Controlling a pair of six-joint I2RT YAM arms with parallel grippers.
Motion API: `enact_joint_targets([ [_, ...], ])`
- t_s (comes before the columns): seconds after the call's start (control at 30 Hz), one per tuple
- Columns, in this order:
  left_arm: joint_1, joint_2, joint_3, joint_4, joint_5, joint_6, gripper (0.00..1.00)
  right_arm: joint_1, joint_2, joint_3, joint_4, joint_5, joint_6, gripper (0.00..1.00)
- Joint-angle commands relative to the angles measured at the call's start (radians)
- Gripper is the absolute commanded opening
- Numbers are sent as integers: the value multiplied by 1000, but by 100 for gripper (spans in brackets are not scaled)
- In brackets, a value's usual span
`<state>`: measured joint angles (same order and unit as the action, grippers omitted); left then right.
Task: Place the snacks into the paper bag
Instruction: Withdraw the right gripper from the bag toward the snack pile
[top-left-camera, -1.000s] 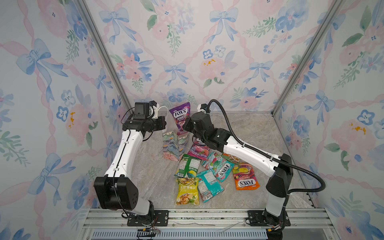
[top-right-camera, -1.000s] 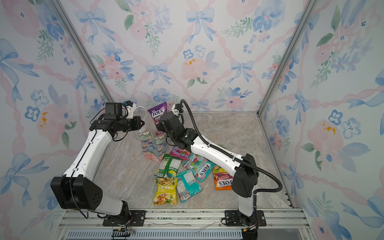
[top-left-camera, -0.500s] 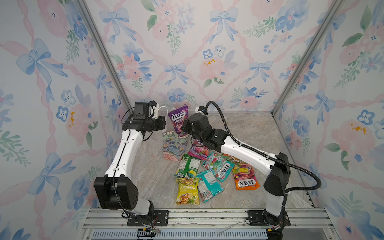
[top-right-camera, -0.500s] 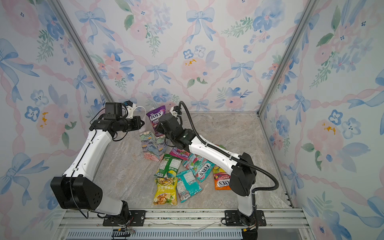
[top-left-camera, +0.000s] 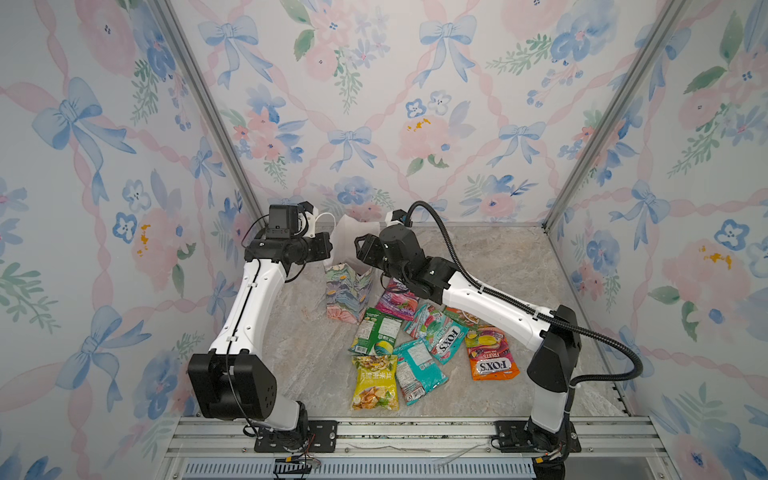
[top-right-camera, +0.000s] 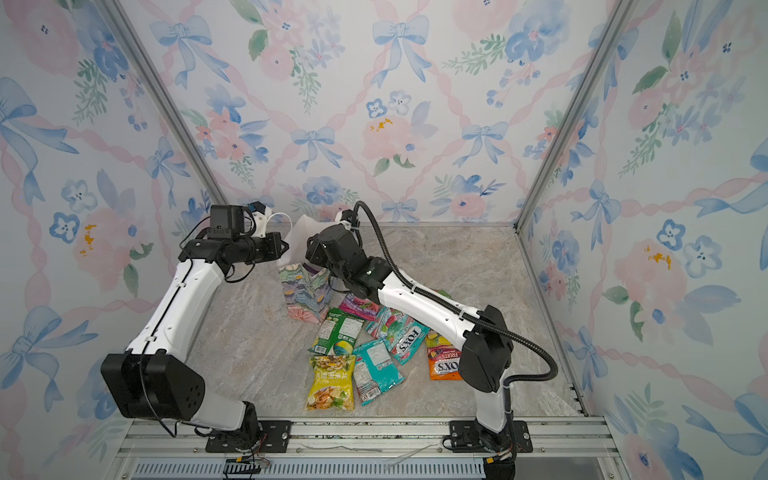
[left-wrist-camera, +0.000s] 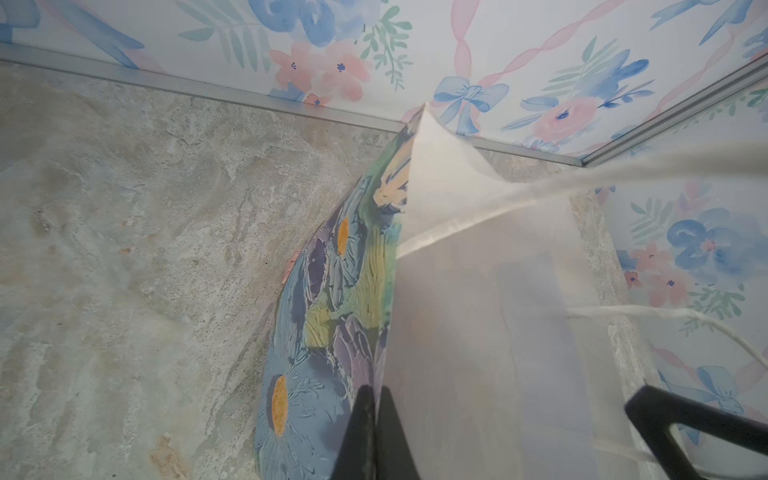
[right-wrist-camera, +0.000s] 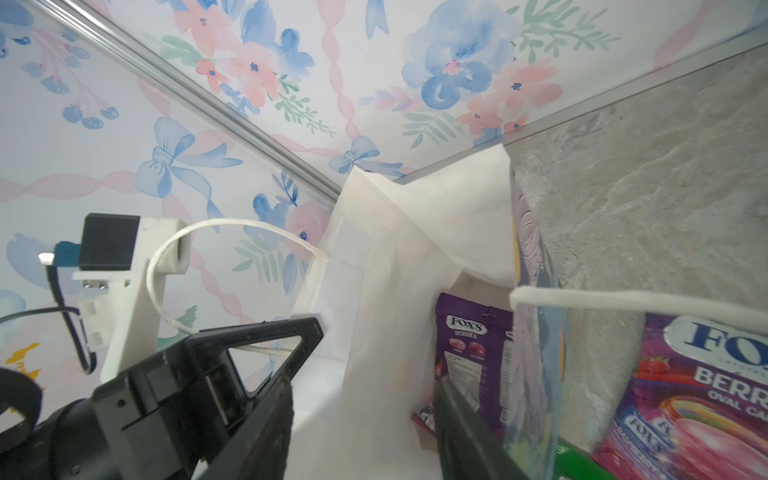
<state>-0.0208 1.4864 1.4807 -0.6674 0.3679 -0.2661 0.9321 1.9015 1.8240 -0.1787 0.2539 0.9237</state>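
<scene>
Right wrist view looked into the open mouth of the paper bag, and one purple packet lay already inside it, against the white wall. The right fingers stood apart at the mouth and grasped nothing, so I judge that the step in hand was the release of this packet.

In the left wrist view the left fingers were clenched on the upper edge of the bag wall, which held the mouth open. In both top views the bag stood upright at the middle of the frame. The other snacks lay on the surface just below it and to the right.

The next move, I think, called for lifting the right arm out without catching the cord handle. Then it could go to the berry packet just beside the bag, with the left grip not loosened.
</scene>
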Motion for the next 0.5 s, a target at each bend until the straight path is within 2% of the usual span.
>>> enact_joint_targets([
  [0.0,7,-15,-11,3,19,19,0,-19,12,71,14,-71,-97,66],
  [0.13,6,-14,-8,3,16,22,0,-24,12,136,-45,-115,-198,82],
  [0.3,8,-12,-5,3,12,26,0,-30,-51,106,-60,-122,-319,100],
  [0.47,11,-8,4,4,10,46,0,-66,-173,-9,-78,-158,-438,97],
])
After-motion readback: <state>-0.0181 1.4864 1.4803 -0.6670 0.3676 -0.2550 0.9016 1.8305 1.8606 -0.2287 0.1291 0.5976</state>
